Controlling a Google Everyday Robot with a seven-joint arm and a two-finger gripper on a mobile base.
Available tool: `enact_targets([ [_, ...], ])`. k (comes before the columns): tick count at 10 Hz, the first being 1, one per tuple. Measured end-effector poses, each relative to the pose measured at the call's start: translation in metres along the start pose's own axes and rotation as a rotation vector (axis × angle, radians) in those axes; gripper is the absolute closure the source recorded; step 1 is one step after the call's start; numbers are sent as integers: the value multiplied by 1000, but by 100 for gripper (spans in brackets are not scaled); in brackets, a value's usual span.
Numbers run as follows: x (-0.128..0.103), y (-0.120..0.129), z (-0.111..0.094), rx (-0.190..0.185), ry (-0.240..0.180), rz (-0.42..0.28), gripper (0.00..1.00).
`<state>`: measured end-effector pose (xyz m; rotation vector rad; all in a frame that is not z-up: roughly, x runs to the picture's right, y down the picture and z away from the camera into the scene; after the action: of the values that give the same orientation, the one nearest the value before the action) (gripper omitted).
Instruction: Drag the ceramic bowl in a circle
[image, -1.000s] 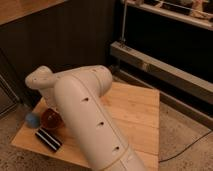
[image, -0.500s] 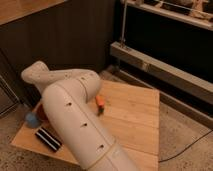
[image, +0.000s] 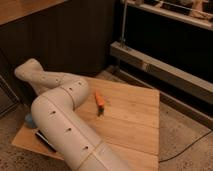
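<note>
Gripper shut, hidden behind arm (image: 65, 115), orange object (image: 99, 99) mid-board (image: 135, 120)

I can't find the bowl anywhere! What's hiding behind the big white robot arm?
Behind the big white robot arm only a blue round edge and a dark flat object peek out on the wooden board. The bowl and the claw are covered.

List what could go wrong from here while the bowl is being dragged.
1. The arm hides both bowl and gripper from this camera, so a slipped grip would go unseen.
2. The blue object lies at the board's left edge beside the arm; a wide circle may knock it off.
3. The orange object lies close to the arm's sweep.
</note>
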<state>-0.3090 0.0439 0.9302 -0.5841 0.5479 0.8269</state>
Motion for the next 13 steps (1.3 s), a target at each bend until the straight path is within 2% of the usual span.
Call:
enact_targets([
  [1,2,-27,-2,18,7,42,100],
  [2,7,-62,-6,51,18,100,100],
  [4,17,-108,-8,81,29,175,100],
  [6,27,-138,-6,101,44,224,100],
  [13,28,-138,-6,102,46,225,100],
])
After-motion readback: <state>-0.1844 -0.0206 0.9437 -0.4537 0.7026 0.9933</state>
